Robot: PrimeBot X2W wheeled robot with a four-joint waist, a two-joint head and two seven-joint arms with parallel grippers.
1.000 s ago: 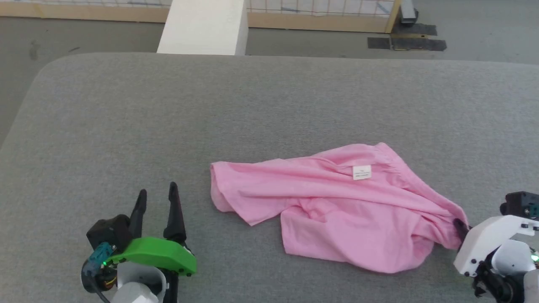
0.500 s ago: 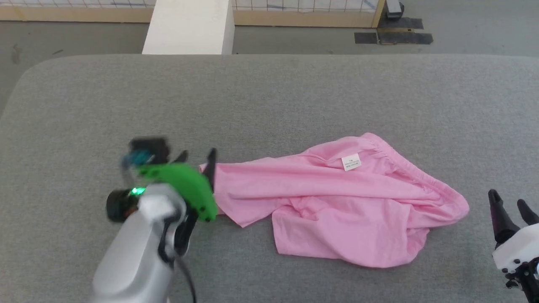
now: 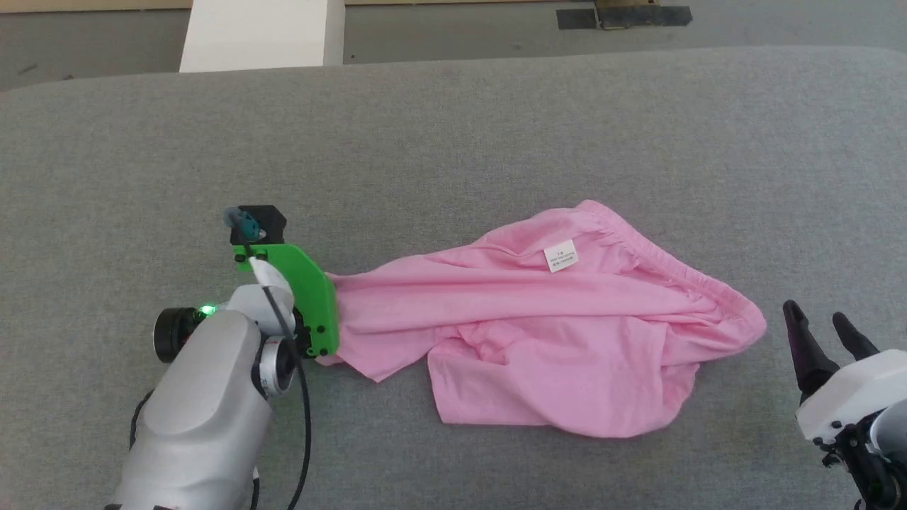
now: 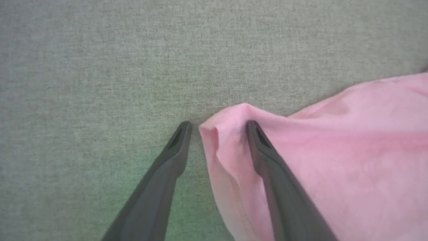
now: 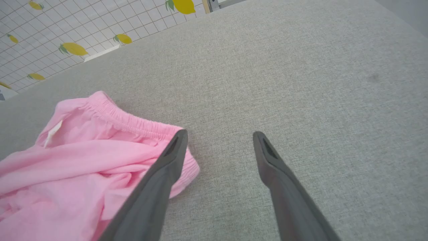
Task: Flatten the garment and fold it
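My left claw (image 4: 219, 125) stands spread at the left end of the light-pink thin cloth garment (image 3: 567, 333). One dark finger (image 4: 267, 160) lies on the cloth, the other on the grey fabric-covered surface (image 3: 453, 142), with a raised fold unpinched between them. The garment lies crumpled on the surface's near-right part, small white tag (image 3: 560, 256) up. My right claw (image 3: 815, 313) is spread and empty, just beside the gathered edge (image 5: 133, 124).

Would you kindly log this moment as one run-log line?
left gripper: open, straddling garment corner | right gripper: open, off garment | garment: crumpled, unfolded
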